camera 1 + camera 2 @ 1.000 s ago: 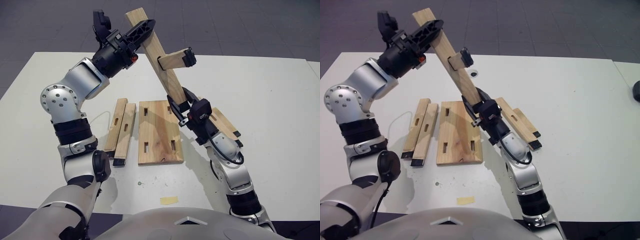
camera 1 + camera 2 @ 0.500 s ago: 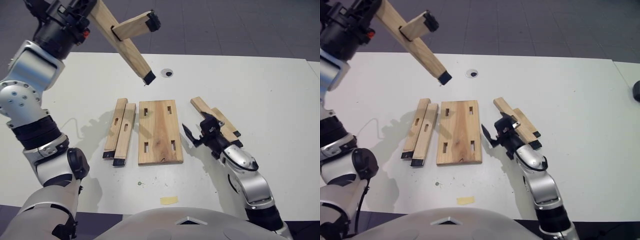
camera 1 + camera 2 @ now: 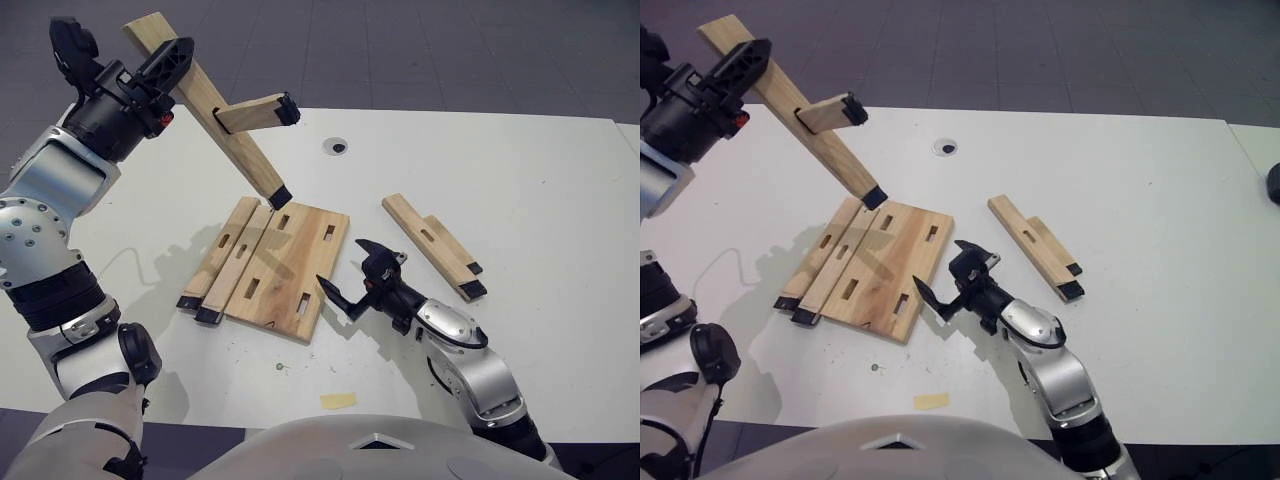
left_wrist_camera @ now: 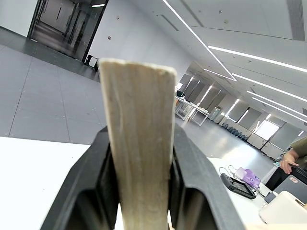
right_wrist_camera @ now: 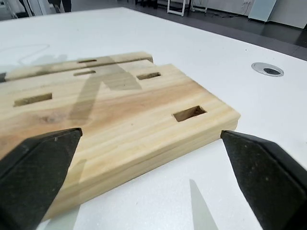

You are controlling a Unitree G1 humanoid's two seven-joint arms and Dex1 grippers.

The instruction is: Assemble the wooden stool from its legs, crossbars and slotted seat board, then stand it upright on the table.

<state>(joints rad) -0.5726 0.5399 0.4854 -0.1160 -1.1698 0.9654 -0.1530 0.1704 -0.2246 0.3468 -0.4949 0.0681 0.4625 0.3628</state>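
The left fingers (image 3: pixel 172 62) pinch a leg (image 3: pixel 225 135) with a crossbar (image 3: pixel 255 112), held aslant, its capped end at the far corner of the seat board (image 3: pixel 285 270). The board lies flat on the bench (image 3: pixel 540 200), two legs (image 3: pixel 222 262) alongside. The right fingers (image 3: pixel 340 262) are spread at its right edge.

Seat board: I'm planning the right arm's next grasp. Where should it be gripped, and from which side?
Grip the seat board by its right long edge, coming in low from the robot's right, where the open right gripper faces it. It lies flat on the table, so only thin edges are offered, and two legs lie along its left edge. Mid-edge probably balances best.
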